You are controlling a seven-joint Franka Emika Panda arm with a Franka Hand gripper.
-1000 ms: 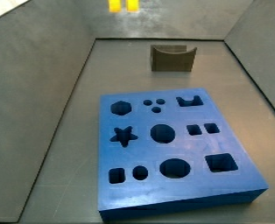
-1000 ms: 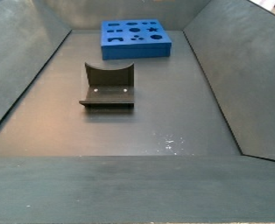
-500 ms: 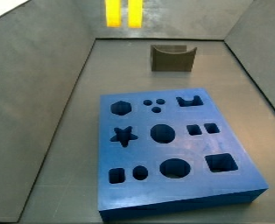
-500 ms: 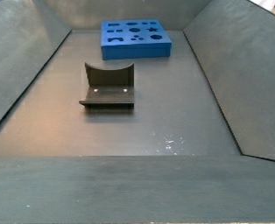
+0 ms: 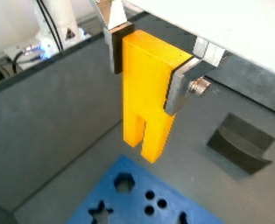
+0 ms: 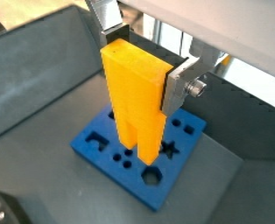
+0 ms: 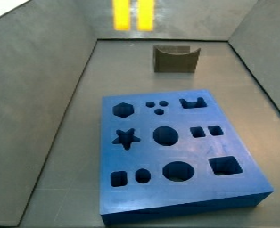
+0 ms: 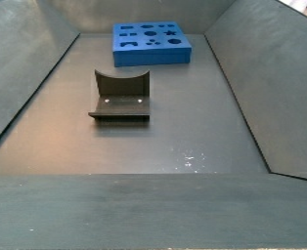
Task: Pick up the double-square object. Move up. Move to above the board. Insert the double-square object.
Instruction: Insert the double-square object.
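Clamped between the gripper's [image 5: 147,63] silver plates: the double-square object [image 5: 147,94], hanging prongs-down high in the air. Moved level in a side view since a second ago, with more of the yellow prongs [image 7: 133,15] showing at the top edge. Below it in a wrist view, the board [image 6: 137,152]; well short of it in a side view. Far off, the fixture [image 8: 119,96]. By the look of it, carried towards the board, insertion yet to begin.
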